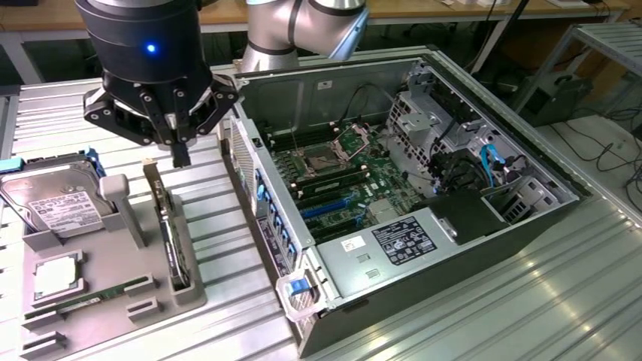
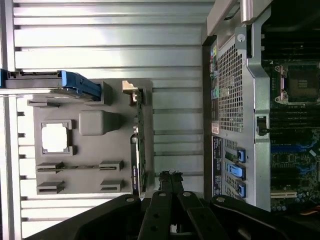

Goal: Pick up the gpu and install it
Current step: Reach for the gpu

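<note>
Gripper point(image 1: 180, 156): one, fingers pressed together, empty. Gpu point(image 1: 167, 222): one, edge-on, just below it, untouched, lower edge hidden in one gray holder point(image 1: 131, 280).

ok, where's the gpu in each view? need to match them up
Exterior view: gpu stands on edge at the exterior view's left, on the grey tray side facing the computer case.
Wrist view: gpu seen edge-on, along the grey tray side nearest the computer case.
Shared landmark: the hard drive at the tray's end.
</note>
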You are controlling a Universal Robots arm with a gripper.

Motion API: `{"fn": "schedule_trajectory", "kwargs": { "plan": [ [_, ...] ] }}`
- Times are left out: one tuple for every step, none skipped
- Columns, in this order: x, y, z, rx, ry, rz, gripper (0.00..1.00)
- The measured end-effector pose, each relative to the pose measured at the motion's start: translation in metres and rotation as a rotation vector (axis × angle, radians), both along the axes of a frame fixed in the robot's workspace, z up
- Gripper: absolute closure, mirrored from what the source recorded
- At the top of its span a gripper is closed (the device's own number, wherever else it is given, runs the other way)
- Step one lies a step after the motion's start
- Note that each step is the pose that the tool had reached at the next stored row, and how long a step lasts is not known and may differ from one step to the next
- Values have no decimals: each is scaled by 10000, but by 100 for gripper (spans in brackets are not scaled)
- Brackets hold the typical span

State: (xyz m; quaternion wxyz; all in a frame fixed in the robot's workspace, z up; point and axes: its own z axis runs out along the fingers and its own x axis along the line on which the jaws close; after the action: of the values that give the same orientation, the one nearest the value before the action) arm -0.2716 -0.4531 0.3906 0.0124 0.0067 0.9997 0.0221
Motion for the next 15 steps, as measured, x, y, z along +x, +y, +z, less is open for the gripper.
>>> {"fn": "schedule_trajectory", "kwargs": {
  "plan": [
    [-10, 0, 0, 0, 0, 24, 89],
    [-24, -1, 0, 1, 0, 56, 89],
    [-35, -1, 0, 0, 0, 81, 89],
    [-47, -1, 0, 0, 0, 105, 89],
    [-58, -1, 0, 0, 0, 129, 89],
    [-70, -2, -1, 1, -1, 151, 89],
    [-82, -2, 0, 0, 0, 175, 89],
    [-94, -2, 0, 0, 0, 198, 89],
    [-106, -2, 0, 1, 0, 218, 89],
    [-120, -2, -1, 0, 0, 241, 89],
    [-134, -2, -1, 1, -1, 263, 89],
    [-150, -2, -1, 0, 0, 286, 89],
    [-165, -2, 0, 0, 0, 308, 89],
    [-179, -2, 0, -1, 0, 329, 89],
    [-191, -2, -1, 1, 0, 347, 89]
  ]
}}
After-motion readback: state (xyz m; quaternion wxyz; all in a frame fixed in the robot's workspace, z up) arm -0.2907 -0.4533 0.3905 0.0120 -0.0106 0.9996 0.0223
